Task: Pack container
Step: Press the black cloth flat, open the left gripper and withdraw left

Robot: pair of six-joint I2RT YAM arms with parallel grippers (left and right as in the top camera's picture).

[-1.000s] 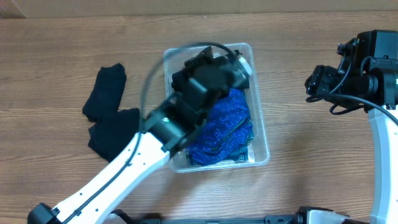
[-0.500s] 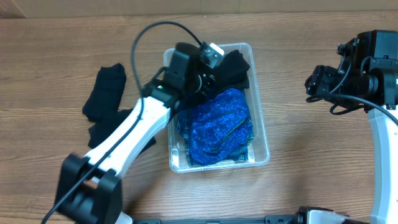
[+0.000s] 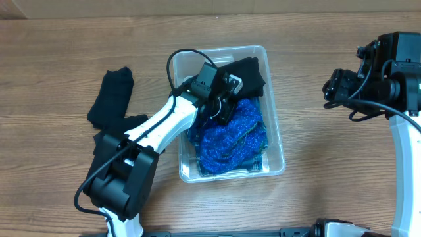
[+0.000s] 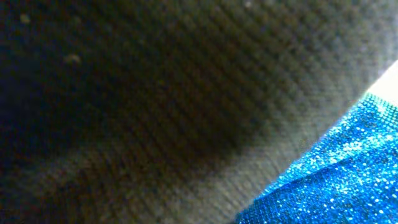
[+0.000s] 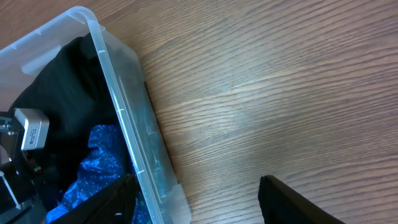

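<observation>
The clear container (image 3: pixel 276 141) stands mid-table with a sparkly blue cloth (image 3: pixel 230 135) and a black cloth (image 3: pixel 248 72) in it. My left gripper (image 3: pixel 222 104) is down inside the container, pressed among the cloths, and its jaws are hidden. The left wrist view is filled by dark knit fabric (image 4: pixel 155 106), with the blue cloth (image 4: pixel 348 174) at the lower right. My right gripper (image 3: pixel 332 85) hangs open and empty over the table right of the container. In the right wrist view its fingers (image 5: pixel 298 199) stand wide apart beside the container wall (image 5: pixel 118 93).
Two black cloth pieces lie on the wood table left of the container, one farther back (image 3: pixel 113 95) and one nearer (image 3: pixel 117 141), partly under my left arm. Bare table (image 5: pixel 261 93) lies between the container and my right gripper.
My left arm has swung and lowered its wrist from over the container's back down into the cloths inside. The right arm has not moved.
</observation>
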